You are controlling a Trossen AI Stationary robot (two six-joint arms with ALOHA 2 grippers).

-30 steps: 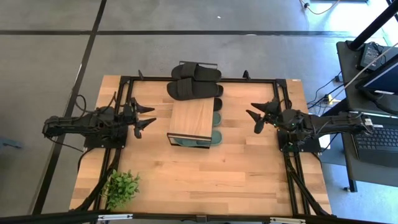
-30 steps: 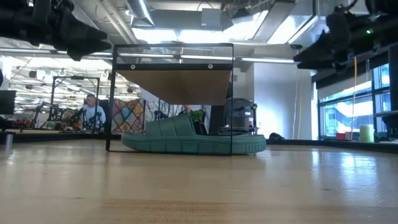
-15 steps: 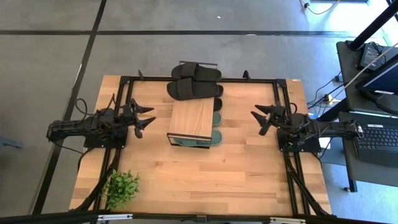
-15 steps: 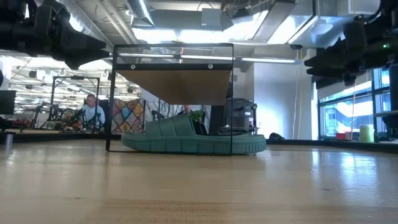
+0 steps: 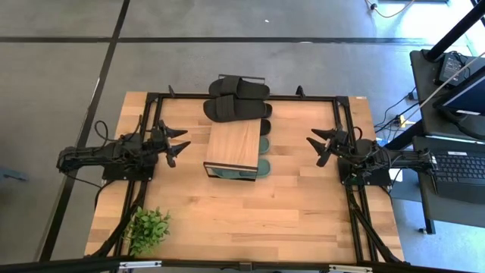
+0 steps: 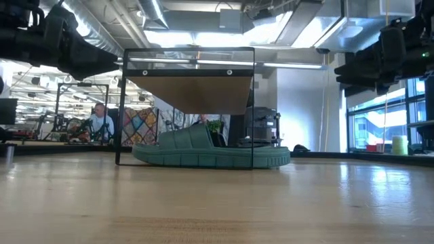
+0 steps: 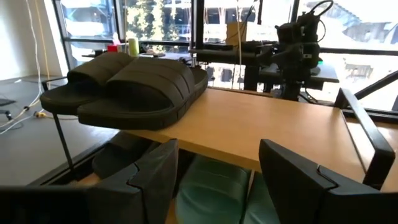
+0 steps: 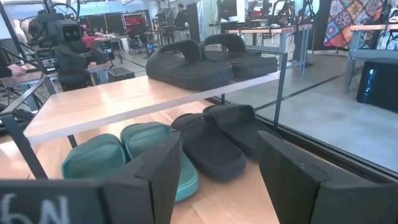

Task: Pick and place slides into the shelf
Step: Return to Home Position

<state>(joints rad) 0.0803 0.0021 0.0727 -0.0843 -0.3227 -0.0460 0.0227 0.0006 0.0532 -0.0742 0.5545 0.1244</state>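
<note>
six slides (image 8: 186, 65), one shelf (image 5: 235, 142), one plant (image 5: 148, 227)

The left jaws stand apart. Straight ahead of them the shelf (image 7: 273, 127) carries two black slides (image 7: 134, 87) on its plank; green slides (image 7: 214, 193) lie beneath, showing between the jaws. The right arm (image 7: 292, 46) sits beyond.

Bright, even overhead light on the table (image 5: 303, 205); ceiling lamps (image 6: 157, 12) glare in the low view; windows (image 7: 155, 18) backlight the left wrist view; shelf (image 6: 193, 95) shaded beneath
</note>
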